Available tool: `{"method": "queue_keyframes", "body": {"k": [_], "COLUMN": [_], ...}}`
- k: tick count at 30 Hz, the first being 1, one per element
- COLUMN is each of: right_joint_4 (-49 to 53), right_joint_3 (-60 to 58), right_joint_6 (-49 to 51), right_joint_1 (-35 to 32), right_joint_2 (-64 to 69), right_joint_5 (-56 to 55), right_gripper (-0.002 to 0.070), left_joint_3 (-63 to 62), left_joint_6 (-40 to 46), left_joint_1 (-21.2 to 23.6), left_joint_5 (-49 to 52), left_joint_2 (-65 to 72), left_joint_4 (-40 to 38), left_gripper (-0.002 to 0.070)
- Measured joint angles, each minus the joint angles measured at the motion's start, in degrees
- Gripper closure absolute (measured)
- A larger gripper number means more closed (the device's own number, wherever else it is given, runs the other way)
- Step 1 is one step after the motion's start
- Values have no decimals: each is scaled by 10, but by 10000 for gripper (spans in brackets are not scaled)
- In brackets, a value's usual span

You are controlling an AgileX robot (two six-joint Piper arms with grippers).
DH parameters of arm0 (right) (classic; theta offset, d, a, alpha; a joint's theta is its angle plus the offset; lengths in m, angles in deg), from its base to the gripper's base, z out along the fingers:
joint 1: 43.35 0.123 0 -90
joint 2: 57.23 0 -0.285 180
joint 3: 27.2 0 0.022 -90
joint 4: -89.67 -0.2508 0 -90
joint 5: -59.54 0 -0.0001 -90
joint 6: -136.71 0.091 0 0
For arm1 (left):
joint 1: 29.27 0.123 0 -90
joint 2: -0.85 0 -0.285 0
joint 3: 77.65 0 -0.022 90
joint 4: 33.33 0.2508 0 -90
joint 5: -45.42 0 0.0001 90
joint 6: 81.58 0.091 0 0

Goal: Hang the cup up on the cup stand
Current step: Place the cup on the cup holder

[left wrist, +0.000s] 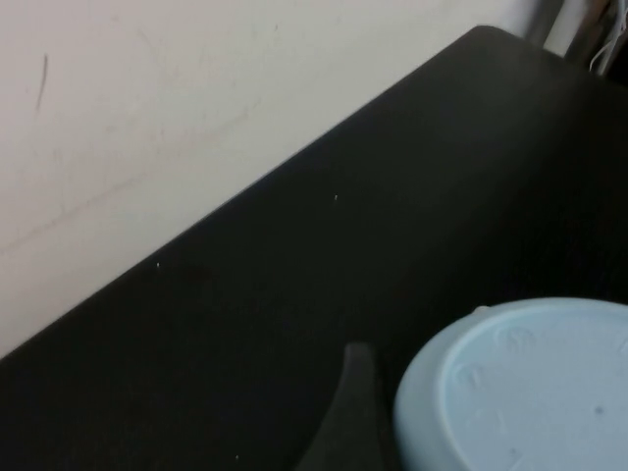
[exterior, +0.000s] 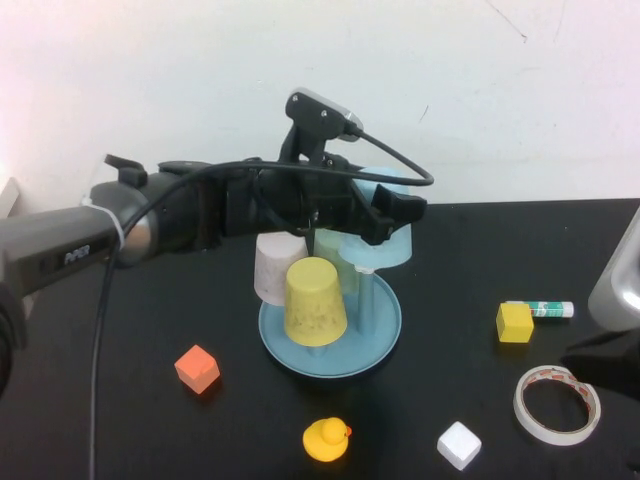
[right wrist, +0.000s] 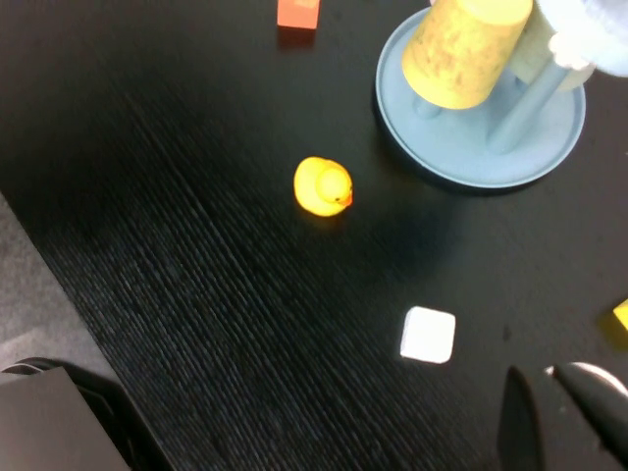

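Observation:
My left gripper [exterior: 390, 220] reaches in from the left and is shut on the light sky-blue cup [exterior: 398, 248]. It holds the cup upside down, above the back right of the cup stand [exterior: 380, 335] and over a bare blue peg [exterior: 367, 300]. The left wrist view shows the cup's round bottom [left wrist: 520, 392] and one dark finger [left wrist: 345, 412] beside it. A yellow cup [exterior: 315, 300], a whitish cup [exterior: 276, 268] and a mint-green cup [exterior: 335, 248] sit upside down on other pegs. My right gripper [right wrist: 535, 375] hangs empty over the table at the right, its jaws together.
An orange cube [exterior: 197, 368], a yellow duck [exterior: 326, 440] and a white cube [exterior: 459, 445] lie in front of the stand. A yellow cube [exterior: 514, 322], a glue stick [exterior: 540, 310] and a tape roll [exterior: 557, 403] lie at the right. The wall is close behind.

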Motion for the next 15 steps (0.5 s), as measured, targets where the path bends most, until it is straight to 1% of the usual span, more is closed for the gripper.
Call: {"method": "queue_keyframes", "body": {"k": [8,15], "right_joint_4": [5,7], "right_joint_3": [0,0], "right_joint_6": [2,2], "right_joint_1": [0,0], "right_joint_2": [0,0], "right_joint_5": [0,0], "right_gripper": [673,675], "left_joint_3": [-7,-8], "left_joint_6": [20,76], "left_joint_1": [0,-1], "left_joint_5": [2,4], "left_joint_2": [32,34], "left_joint_4": [0,0], "left_gripper": [110,110]}}
